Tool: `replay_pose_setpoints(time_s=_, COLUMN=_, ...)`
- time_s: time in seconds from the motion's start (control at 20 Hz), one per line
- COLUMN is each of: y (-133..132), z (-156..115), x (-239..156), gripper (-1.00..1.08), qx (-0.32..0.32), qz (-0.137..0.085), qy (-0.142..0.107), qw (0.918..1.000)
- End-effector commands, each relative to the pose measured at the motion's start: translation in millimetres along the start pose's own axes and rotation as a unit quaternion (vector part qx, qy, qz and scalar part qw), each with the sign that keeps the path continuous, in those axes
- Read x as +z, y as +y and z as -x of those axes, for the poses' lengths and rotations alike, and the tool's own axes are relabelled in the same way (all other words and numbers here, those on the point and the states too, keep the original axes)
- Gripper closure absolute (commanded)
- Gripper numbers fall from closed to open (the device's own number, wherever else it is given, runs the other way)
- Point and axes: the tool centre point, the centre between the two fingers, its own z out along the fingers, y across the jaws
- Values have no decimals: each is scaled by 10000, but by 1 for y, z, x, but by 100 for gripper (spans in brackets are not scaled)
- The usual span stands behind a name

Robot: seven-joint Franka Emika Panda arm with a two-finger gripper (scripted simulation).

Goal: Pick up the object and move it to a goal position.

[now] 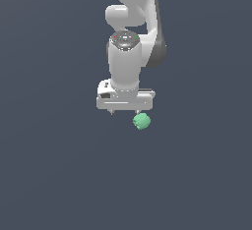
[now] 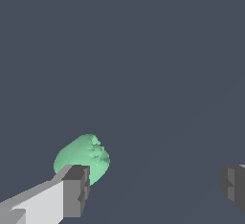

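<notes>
The object (image 1: 141, 121) is a small mint-green lumpy ball on the dark grey floor, just below the end of the white gripper bar on the exterior view's right. My gripper (image 1: 125, 112) hangs over it, pointing down, its jaws wide apart and nothing between them. In the wrist view the object (image 2: 83, 157) sits right at one grey fingertip (image 2: 75, 190), which covers part of it. The other fingertip (image 2: 233, 185) is far off to the side, and the gripper (image 2: 153, 187) gap is bare floor. No goal position is in view.
The white arm (image 1: 129, 52) rises above the gripper toward the exterior view's top edge. Plain dark grey floor (image 1: 59, 175) lies all around, with no other objects in sight.
</notes>
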Motion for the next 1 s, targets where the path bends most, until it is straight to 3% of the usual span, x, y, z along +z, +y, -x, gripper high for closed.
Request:
replay_pose_setpoints(time_s=0.0, y=0, z=0, x=0, gripper=-92, qx=0, qz=0, qy=0, qw=10000)
replay_pose_setpoints(time_s=0.55, y=29, z=5, x=9, gripper=-92, qx=38, qz=72, qy=-133, qw=9999)
replay_pose_setpoints(time_s=0.95, y=21, z=7, x=14, gripper=-92, qx=-153, qz=65, qy=-133, qw=9998)
